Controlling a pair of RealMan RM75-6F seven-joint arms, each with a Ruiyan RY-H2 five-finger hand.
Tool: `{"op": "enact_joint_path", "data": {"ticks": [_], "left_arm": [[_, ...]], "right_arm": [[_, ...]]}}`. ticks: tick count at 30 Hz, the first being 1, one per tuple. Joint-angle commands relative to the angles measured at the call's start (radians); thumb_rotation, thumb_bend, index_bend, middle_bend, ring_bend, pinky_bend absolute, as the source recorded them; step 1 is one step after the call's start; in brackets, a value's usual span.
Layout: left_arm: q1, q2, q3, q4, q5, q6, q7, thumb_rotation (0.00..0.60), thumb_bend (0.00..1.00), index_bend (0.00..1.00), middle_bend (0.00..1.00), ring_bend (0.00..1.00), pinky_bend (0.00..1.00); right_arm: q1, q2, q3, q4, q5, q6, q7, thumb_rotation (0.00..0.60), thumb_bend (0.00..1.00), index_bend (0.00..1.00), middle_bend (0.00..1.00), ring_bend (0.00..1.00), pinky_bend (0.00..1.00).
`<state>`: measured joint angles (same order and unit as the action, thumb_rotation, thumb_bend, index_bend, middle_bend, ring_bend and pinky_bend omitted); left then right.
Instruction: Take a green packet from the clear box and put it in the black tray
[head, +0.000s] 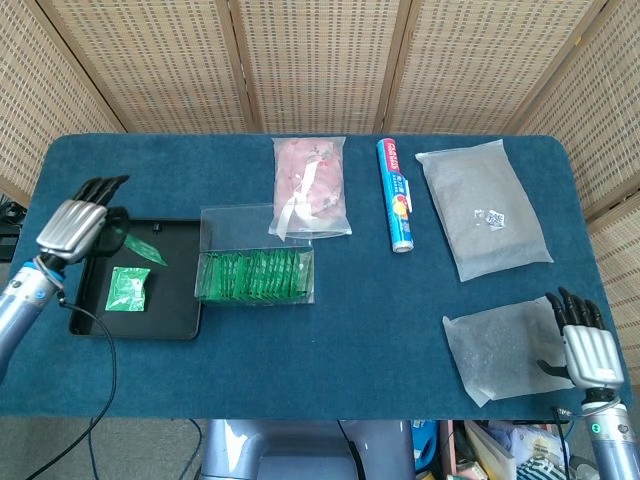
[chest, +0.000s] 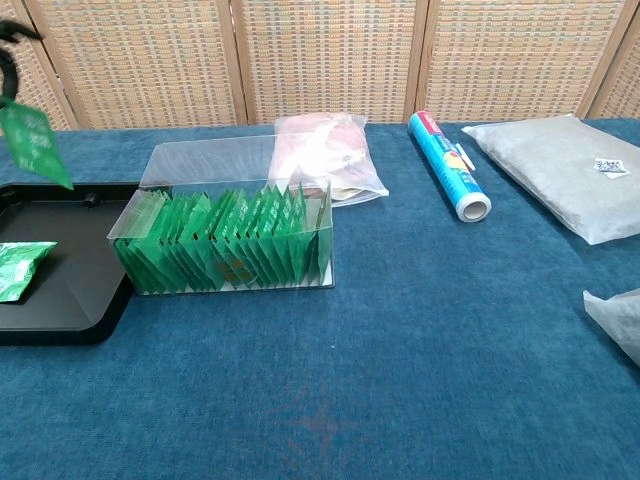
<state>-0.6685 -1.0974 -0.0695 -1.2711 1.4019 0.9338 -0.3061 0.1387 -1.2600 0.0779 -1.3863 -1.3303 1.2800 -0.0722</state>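
My left hand (head: 78, 221) hovers above the far left part of the black tray (head: 176, 322) and pinches a green packet (head: 138, 247) (chest: 35, 145), which hangs in the air over the tray. Another green packet (head: 128, 289) lies flat inside the tray (chest: 22, 268). The clear box (head: 256, 266) stands just right of the tray, filled with several upright green packets (chest: 228, 249). My right hand (head: 585, 343) rests at the near right table edge, fingers spread, holding nothing.
A pink bag (head: 311, 186) lies behind the clear box. A blue-capped roll (head: 396, 194), a grey bag (head: 483, 207) and a frosted pouch (head: 505, 346) occupy the right half of the blue table. A cable (head: 100, 350) trails from my left arm.
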Motion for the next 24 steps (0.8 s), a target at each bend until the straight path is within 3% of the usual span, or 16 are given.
{"op": "enact_joint_path", "data": {"ticks": [1,4,5,9,11,13,18,24], "left_arm": [[0.033,-0.01,0.046,0.06,-0.002,-0.057,-0.067,0.6,0.5,0.69,0.0,0.0,0.0],[0.044,-0.024,0.059,0.099,-0.01,-0.084,-0.073,0.6,0.5,0.69,0.0,0.0,0.0],[0.044,-0.025,0.063,0.101,-0.013,-0.099,-0.076,0.6,0.5,0.65,0.0,0.0,0.0],[0.019,-0.01,0.084,0.096,-0.065,-0.242,-0.017,0.6,0.44,0.02,0.0,0.0,0.0],[0.016,-0.008,0.072,0.079,-0.103,-0.261,0.009,0.6,0.33,0.0,0.0,0.0,0.0],[0.037,0.001,0.046,0.042,-0.115,-0.194,0.016,0.6,0.25,0.0,0.0,0.0,0.0],[0.117,0.04,0.0,-0.079,-0.136,-0.009,0.019,0.6,0.23,0.0,0.0,0.0,0.0],[0.252,-0.005,-0.022,-0.162,-0.097,0.304,0.082,0.6,0.23,0.0,0.0,0.0,0.0]], "right_arm": [[0.0,0.0,0.001,0.0,0.002,0.0,0.0,0.6,0.0,0.0,0.0,0.0,0.0],[0.001,0.0,-0.001,0.0,0.003,-0.005,-0.002,0.6,0.0,0.0,0.0,0.0,0.0],[0.002,-0.001,-0.001,0.0,0.002,-0.006,-0.002,0.6,0.0,0.0,0.0,0.0,0.0],[0.001,0.0,-0.001,-0.001,0.002,-0.004,-0.003,0.6,0.0,0.0,0.0,0.0,0.0],[0.001,0.0,0.0,-0.002,0.003,-0.004,-0.002,0.6,0.0,0.0,0.0,0.0,0.0],[0.001,0.002,0.0,-0.003,0.003,-0.003,-0.001,0.6,0.0,0.0,0.0,0.0,0.0],[0.002,0.004,-0.001,-0.005,-0.002,-0.002,0.003,0.6,0.0,0.0,0.0,0.0,0.0],[-0.003,0.008,0.001,-0.01,-0.024,0.027,0.014,0.6,0.0,0.0,0.0,0.0,0.0]]}}
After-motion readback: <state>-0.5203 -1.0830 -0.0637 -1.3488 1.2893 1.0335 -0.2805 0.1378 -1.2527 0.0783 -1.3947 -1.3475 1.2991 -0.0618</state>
